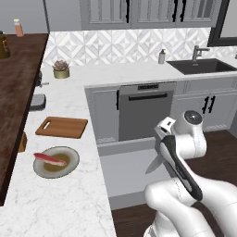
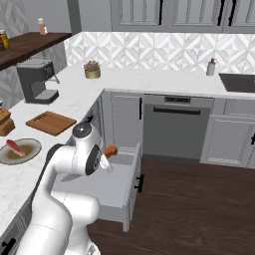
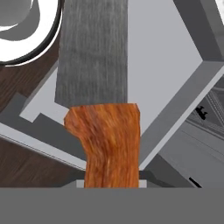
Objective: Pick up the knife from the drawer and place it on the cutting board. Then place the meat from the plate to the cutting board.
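From the left base view, your gripper (image 1: 159, 152) hung over the open drawer (image 1: 134, 173) with the knife (image 1: 154, 164) clamped in it, the silver blade pointing down and to the left, clear of the drawer floor as far as you could judge. The cutting board (image 1: 61, 127) lay bare on the counter, and just in front of it the meat (image 1: 49, 159) rested on the plate (image 1: 56, 162).

From the right base view, you had the orange-brown handle end poking out beside the wrist, above the drawer tray; the blade showed in part to the left below the wrist there.

In the hand view, the handle rose from between the fingertips and the broad grey blade ran away from the camera, so your jaws were closed narrow on the handle, the right place. You should have treated the knife as rigid and fairly light but blade-heavy: gripped near the handle's end, it could pivot. The meat looked soft and limp, best pinched mid-strip.
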